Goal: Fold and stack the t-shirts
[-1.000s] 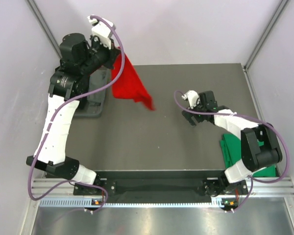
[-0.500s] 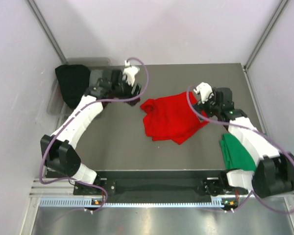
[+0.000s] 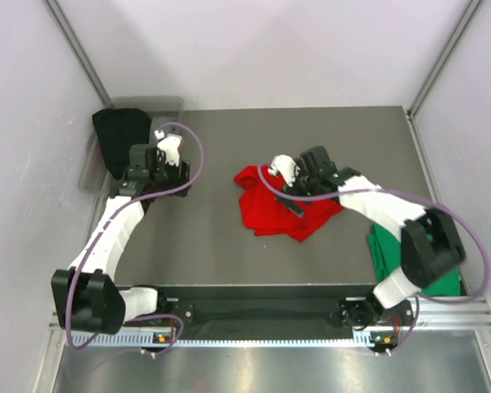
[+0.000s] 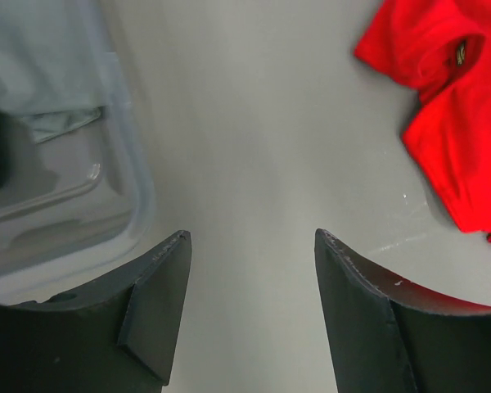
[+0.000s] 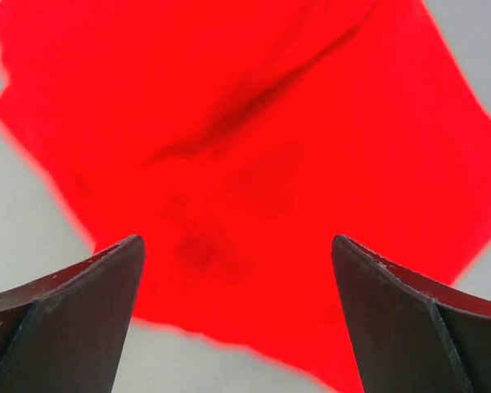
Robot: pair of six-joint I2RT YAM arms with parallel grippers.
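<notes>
Bin (image 4: 143, 205), clear, beside released left tool (image 4: 252, 237), right tool (image 5: 237, 241) splayed over red t-shirt (image 3: 270, 217), green t-shirt (image 3: 386, 250) under right arm (image 3: 376, 205)

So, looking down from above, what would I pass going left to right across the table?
clear bin → left gripper → red t-shirt → green t-shirt

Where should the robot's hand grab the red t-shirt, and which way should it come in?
Probably from straight above. The red t-shirt lies crumpled on the table, so no edge sticks up to slide under. The fold near its middle looks like the easiest bit to pinch. The open right hand hangs over it.
</notes>
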